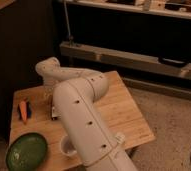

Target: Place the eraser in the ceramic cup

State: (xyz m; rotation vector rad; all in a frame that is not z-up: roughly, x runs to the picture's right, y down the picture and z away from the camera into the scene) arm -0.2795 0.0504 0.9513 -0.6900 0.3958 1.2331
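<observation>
The eraser (54,111), a dark flat block with a white label, lies on the wooden table (119,110) left of centre, and the arm covers part of it. My gripper (52,95) hangs below the white wrist joint (49,70), right above the eraser and mostly hidden behind my own arm. The ceramic cup (65,145), small and whitish, stands near the table's front edge. My thick white forearm (84,125) covers its right side.
A green round plate (26,151) sits at the front left corner. An orange carrot-like item (23,111) lies near the left edge. A dark shelf unit with a metal rail (134,57) runs behind the table. Speckled floor lies to the right.
</observation>
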